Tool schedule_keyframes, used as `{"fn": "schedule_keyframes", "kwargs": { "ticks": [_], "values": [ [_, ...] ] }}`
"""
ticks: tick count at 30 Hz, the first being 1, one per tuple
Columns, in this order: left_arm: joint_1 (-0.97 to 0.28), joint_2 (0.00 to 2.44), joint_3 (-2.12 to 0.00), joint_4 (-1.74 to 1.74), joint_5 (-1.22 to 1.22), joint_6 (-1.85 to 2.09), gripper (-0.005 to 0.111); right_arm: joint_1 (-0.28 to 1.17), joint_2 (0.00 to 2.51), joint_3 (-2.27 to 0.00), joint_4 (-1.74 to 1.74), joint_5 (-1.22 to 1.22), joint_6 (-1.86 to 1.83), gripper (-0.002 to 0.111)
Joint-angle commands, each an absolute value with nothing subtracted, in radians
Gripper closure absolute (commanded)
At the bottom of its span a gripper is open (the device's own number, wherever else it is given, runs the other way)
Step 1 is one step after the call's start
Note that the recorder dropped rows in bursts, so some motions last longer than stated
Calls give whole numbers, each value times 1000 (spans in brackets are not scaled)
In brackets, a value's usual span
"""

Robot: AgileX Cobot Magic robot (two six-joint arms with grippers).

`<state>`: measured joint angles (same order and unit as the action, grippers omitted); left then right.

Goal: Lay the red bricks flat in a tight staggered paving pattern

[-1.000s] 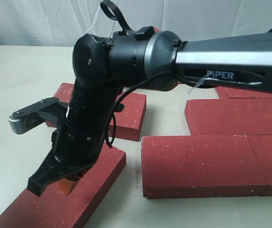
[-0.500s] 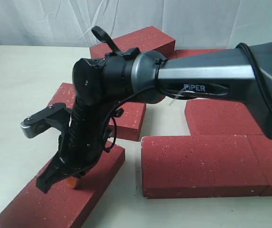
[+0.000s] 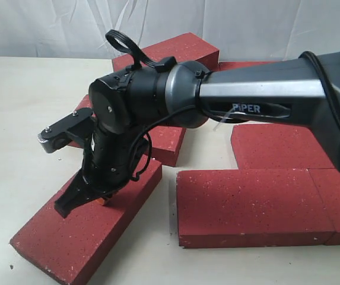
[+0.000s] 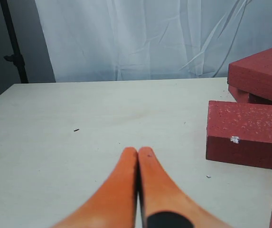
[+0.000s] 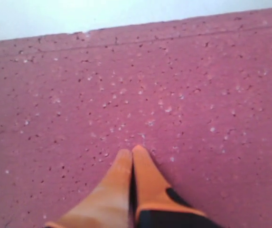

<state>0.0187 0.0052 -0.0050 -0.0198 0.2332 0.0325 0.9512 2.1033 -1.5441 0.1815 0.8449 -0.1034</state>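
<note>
The left gripper (image 4: pixel 138 153) hung well above the table (image 4: pixel 55 142), its orange fingers (image 4: pixel 121 180) pressed together with nothing between them. In its own view a chipped brick (image 4: pixel 247 133) lay flat near the gripper. A further brick (image 4: pixel 264 71) rested tilted on the ones behind it.

In the exterior view a loose brick (image 3: pixel 69 237) lay farthest left, flat and skewed at an angle to the rest. The right arm (image 3: pixel 259 95) reached across the middle to it. The right gripper (image 3: pixel 100 199) stood tip-down on that brick's top face. Its fingers (image 5: pixel 147 180) were closed tight against each other, holding nothing, with the tips touching the gritty surface.

Just behind lay a middle brick (image 3: pixel 167 142), flat, with its near corner close to the loose brick; whether the two touched could not be told. Behind that, a tilted brick (image 3: pixel 175 50) leaned up on others.

To the right, more bricks sat flat and tight in staggered rows, a front row (image 3: pixel 241 205) and a second row (image 3: pixel 288 145) offset behind it.
</note>
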Motion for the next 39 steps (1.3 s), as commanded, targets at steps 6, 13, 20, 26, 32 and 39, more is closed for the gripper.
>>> {"fn": "schedule_keyframes", "kwargs": {
  "ticks": [6,13,20,26,32,39],
  "values": [
    [19,0,0,-21,232,26,107,949,2104,-1539,90,835,-6,109],
    [19,0,0,-21,224,26,107,949,2068,-1541,178,825,0,109],
    [19,0,0,-21,224,26,107,949,1992,-1541,188,837,0,109],
    [19,0,0,-21,224,26,107,946,1947,-1541,181,860,0,109],
    [19,0,0,-21,224,26,107,884,1924,-1541,181,890,0,109],
    [19,0,0,-21,224,26,107,788,1917,-1541,193,914,-23,109]
  ]
}}
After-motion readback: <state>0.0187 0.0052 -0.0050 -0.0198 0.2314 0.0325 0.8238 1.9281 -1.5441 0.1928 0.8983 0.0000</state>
